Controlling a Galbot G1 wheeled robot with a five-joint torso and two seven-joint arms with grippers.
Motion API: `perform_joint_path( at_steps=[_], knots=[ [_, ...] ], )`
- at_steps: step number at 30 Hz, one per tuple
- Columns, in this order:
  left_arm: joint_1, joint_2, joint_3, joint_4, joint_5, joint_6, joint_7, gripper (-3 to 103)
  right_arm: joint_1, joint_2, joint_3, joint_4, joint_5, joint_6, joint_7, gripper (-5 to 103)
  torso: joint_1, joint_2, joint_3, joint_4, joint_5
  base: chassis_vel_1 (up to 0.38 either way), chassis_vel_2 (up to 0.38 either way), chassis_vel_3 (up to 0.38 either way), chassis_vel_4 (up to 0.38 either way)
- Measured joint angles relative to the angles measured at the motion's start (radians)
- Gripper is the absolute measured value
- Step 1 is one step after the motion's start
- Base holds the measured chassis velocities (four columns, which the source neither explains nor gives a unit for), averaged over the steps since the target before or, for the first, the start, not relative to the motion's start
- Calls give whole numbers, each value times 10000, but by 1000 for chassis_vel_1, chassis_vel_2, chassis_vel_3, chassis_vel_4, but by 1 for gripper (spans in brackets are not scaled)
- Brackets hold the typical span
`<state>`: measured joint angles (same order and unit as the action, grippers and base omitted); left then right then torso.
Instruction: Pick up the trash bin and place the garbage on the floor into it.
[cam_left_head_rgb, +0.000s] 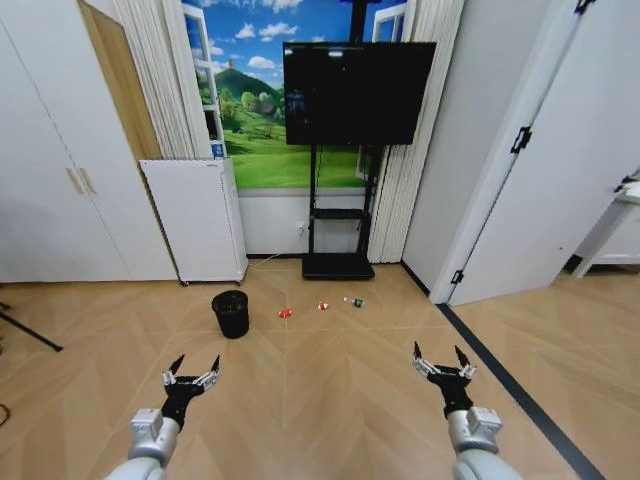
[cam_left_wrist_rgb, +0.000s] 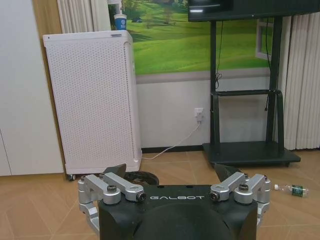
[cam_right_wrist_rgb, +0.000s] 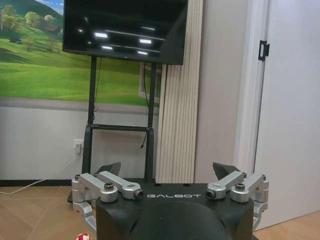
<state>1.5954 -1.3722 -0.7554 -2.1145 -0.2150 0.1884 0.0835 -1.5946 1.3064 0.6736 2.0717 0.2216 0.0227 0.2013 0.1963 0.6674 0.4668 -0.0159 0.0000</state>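
Trash bin (cam_left_head_rgb: 231, 313) on floor; left hand (cam_left_head_rgb: 191, 378), right hand (cam_left_head_rgb: 442, 368) spread wide, empty.

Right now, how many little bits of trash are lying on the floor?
3, in a row on the floor right of the trash bin: a red wad nearest it, a red-and-white wrapper in the middle, and a green-and-white bottle farthest right. None looks hidden.

Silver arms; left gripper (cam_left_head_rgb: 193, 372), right gripper (cam_left_head_rgb: 444, 362): black "GALBOT" bodies, silver linkages w/ screws, black tips.
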Motion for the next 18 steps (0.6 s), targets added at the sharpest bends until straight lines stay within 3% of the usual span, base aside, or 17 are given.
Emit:
perform_joint_path(
  at_steps=[7, 18],
  knots=[
    [-21, -3, 7, 18, 2, 0, -11, 99, 6, -12, 10, -10, 9, 31, 8, 100, 1, -1, 3, 0, -1, -211, 203, 215, -204],
    [-29, 1, 11, 25, 5, 0, -12, 99, 12, -13, 19, -10, 14, 44, 12, 100, 4, -2, 3, 2, 0, -295, 300, 305, -302]
  ],
)
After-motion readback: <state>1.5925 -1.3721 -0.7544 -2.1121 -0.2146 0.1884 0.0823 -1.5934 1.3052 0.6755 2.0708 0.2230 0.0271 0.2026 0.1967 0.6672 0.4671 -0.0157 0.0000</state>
